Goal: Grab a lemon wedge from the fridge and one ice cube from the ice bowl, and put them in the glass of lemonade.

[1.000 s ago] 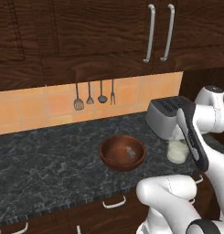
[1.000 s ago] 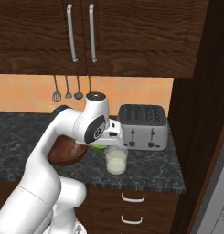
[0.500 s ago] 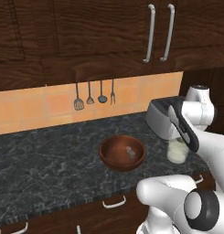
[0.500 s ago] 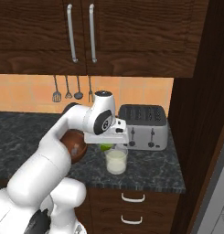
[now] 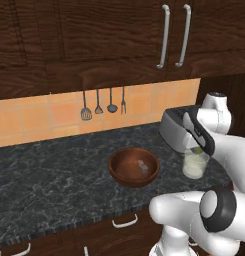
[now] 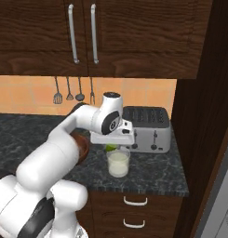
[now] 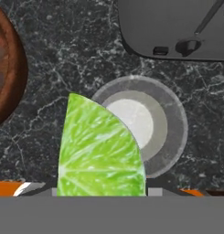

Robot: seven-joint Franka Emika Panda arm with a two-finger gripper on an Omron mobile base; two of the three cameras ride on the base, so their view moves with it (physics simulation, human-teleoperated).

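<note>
Cabinets [image 6: 83, 32] of dark wood with two long vertical handles hang above an orange tiled backsplash [image 5: 54, 115], where four small utensils [image 5: 104, 105] dangle in a row. Below runs the black speckled counter [image 5: 49, 175]. A grey four-slot toaster [image 6: 150, 128] stands at the counter's right end, against the dark side panel.

The white arm reaches over the counter with its hand pointing down, and the gripper [image 6: 111, 146] hangs directly above the glass of lemonade [image 6: 118, 162], just in front of the toaster. The round reddish-brown ice bowl [image 5: 134, 166] sits just to the left of the glass, apart from it, with a pale ice cube [image 5: 142, 165] lying inside.

The claw is clamped on the lemon wedge [image 7: 100, 148], a yellow-green slice whose cut face shows close up in the hand view, hiding the left part of the glass's rim below it. In the right base view a sliver of green peeks out just over the rim, and whether it touches the glass cannot be told.
</note>
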